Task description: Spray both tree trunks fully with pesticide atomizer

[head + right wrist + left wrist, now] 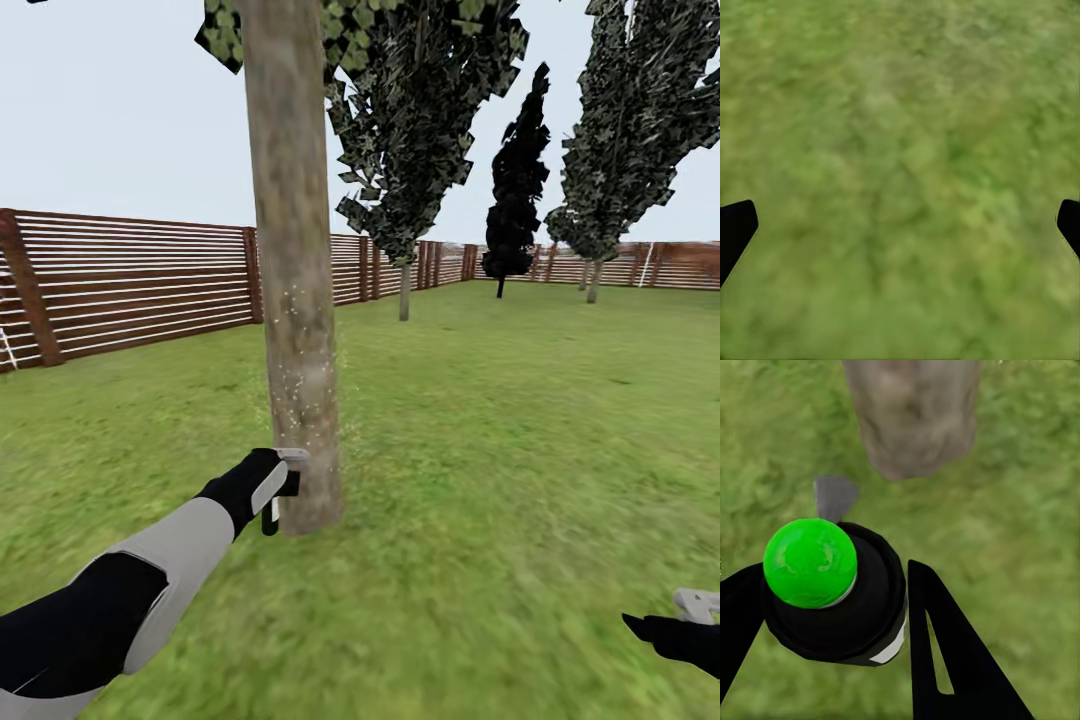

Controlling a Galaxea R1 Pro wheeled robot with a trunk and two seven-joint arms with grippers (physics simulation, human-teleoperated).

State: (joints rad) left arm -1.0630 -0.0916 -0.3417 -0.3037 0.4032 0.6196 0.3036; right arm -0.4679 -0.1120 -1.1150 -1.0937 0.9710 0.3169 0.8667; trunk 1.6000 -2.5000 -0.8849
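The pesticide atomizer (844,615) has a black body, a bright green cap and a grey nozzle (834,496). My left gripper (832,570) is shut on it, one black finger on each side. In the head view the left gripper (283,490) hangs low, right at the foot of the near tree trunk (295,300), a mottled grey-brown column. Fine pale specks dot the trunk's lower part. The nozzle faces the trunk (915,420). My right gripper (697,606) hangs open over bare grass (900,150) at the lower right.
A brown slatted fence (130,285) borders the lawn on the left and at the back. Two more leafy trees (403,290) (595,280) and a dark narrow tree (515,200) stand far off. Open lawn (500,450) stretches to the right.
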